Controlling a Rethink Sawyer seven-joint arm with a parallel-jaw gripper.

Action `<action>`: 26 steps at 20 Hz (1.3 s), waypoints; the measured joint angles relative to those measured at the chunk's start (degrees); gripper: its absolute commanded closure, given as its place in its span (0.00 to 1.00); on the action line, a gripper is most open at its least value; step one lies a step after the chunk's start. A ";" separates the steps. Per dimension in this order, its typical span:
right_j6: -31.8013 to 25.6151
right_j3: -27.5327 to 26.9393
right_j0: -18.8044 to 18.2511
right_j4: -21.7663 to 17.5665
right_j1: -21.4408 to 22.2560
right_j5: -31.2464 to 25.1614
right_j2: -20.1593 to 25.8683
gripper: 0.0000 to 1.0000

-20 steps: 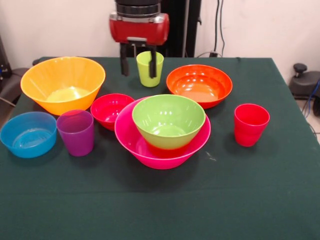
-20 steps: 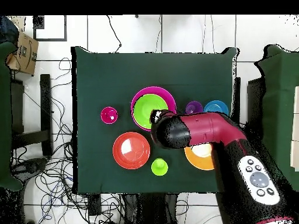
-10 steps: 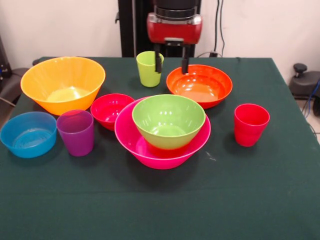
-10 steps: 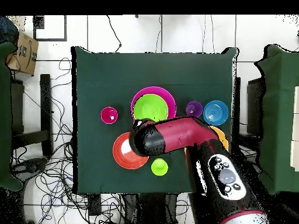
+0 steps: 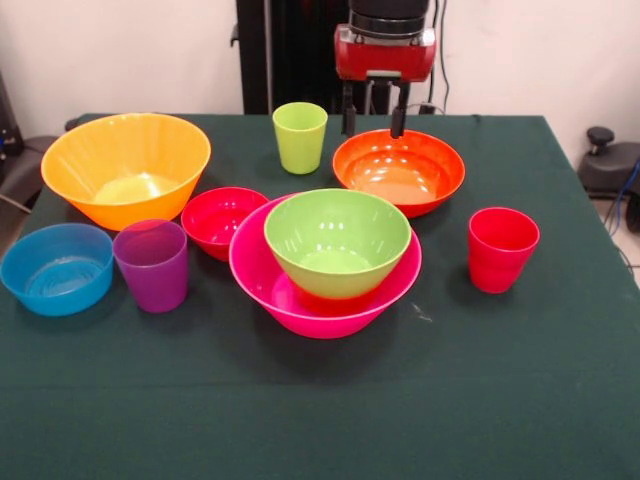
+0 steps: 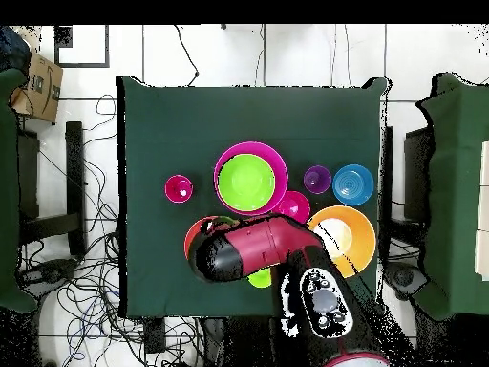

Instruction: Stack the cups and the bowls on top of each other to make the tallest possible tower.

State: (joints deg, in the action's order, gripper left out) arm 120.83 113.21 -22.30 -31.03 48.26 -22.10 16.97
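tower: glossy green plastic bowl (image 5: 338, 240) nested in wide pink plastic bowl (image 5: 325, 285), table centre | translucent red tumbler (image 5: 501, 249) beside | far: gripper (image 5: 372, 121) empty, fingers apart, above orange-red bowl (image 5: 399, 170) | no readable writing

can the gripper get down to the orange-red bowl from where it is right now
Probably yes. The gripper, fingers apart, hangs over the near rim of the orange-red bowl, which stands empty with nothing stacked in it. The lime green cup stands clear to one side.
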 measured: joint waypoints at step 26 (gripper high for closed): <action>2.53 3.59 13.31 6.63 -11.19 17.60 -20.72 0.00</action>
State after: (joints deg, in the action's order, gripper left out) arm 123.36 116.80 -8.99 -24.40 37.07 -4.50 -3.75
